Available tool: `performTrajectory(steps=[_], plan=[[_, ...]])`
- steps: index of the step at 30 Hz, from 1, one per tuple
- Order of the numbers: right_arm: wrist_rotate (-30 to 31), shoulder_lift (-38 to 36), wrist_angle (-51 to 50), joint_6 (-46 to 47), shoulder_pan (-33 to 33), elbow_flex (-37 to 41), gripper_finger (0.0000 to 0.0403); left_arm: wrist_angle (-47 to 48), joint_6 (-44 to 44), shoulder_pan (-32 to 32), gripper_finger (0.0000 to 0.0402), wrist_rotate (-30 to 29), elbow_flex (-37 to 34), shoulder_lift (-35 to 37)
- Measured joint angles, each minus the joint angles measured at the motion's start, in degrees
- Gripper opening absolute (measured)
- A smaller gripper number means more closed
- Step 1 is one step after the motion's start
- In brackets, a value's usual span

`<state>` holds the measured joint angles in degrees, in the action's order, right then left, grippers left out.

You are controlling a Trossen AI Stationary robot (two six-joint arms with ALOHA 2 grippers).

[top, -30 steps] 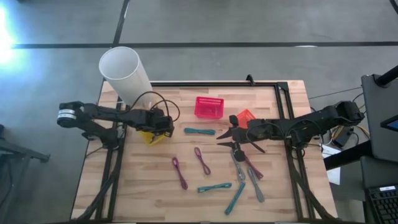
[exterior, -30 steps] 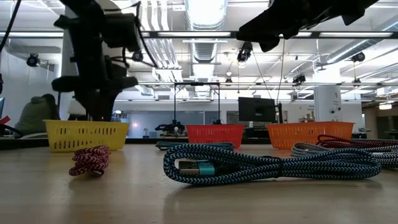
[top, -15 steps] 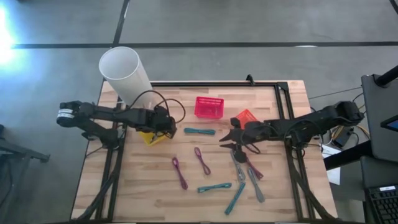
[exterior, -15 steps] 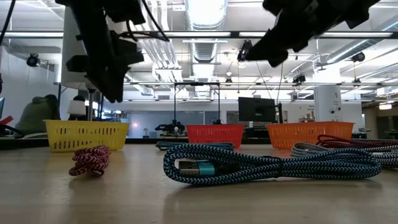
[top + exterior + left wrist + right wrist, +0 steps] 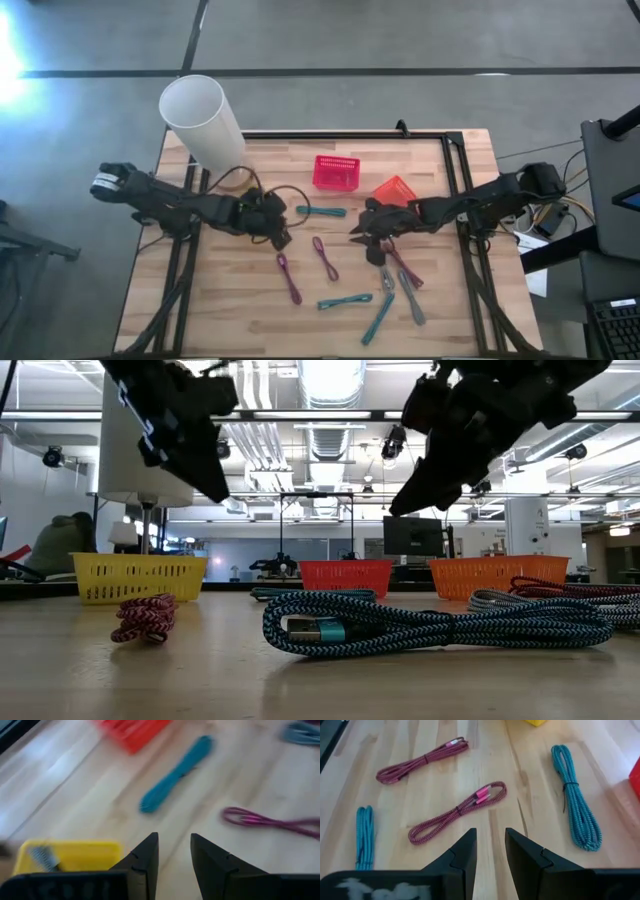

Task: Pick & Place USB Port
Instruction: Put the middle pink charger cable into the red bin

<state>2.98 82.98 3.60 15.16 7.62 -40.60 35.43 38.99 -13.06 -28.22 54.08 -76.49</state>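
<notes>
Several coiled USB cables lie flat on the wooden table: a teal one (image 5: 320, 211), two magenta ones (image 5: 324, 257) (image 5: 288, 277), and more teal and grey ones near the near edge (image 5: 378, 318). The yellow basket (image 5: 65, 851) holds a grey cable (image 5: 42, 856); in the high view my left arm covers most of it. My left gripper (image 5: 280, 232) (image 5: 174, 837) hovers open and empty just right of that basket, near the teal cable (image 5: 175, 772). My right gripper (image 5: 360, 230) (image 5: 490, 832) hovers open and empty above a magenta cable (image 5: 457, 810).
A pink basket (image 5: 336, 172) and an orange basket (image 5: 393, 188) stand near the far edge. A tall white cylinder (image 5: 203, 120) rises at the far left corner. A black frame rail (image 5: 455, 170) runs along the right side. Bare wood shows at the near left.
My left gripper has swung from above the yellow basket toward the table's middle and near edge, tipping as it went. My right gripper has moved down toward the table, staying part open. The cables have stayed where they lay.
</notes>
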Motion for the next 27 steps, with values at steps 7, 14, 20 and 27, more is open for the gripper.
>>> performTrajectory(steps=[7, 14, 20, 27], plan=[[-0.26, 4.7, 0.01, 1.37, 0.0, -3.7, 0.0095, -2.86, -5.34, -5.59, 0.0108, 0.38, -0.13, 0.0], [-0.56, 10.01, -0.34, 1.48, 0.0, -7.07, 0.0095, -2.86, -7.52, -11.07, 0.0108, 4.62, -1.22, -0.07], [-0.64, 15.05, -0.34, 4.17, 0.0, -12.33, 0.0095, -5.91, -7.37, -14.12, 0.0108, 5.06, -3.92, -0.09], [-1.79, 22.3, -0.58, 4.48, 1.08, -18.92, 0.0095, -12.74, -7.35, -14.89, 0.0108, 5.26, -7.97, -0.11]])
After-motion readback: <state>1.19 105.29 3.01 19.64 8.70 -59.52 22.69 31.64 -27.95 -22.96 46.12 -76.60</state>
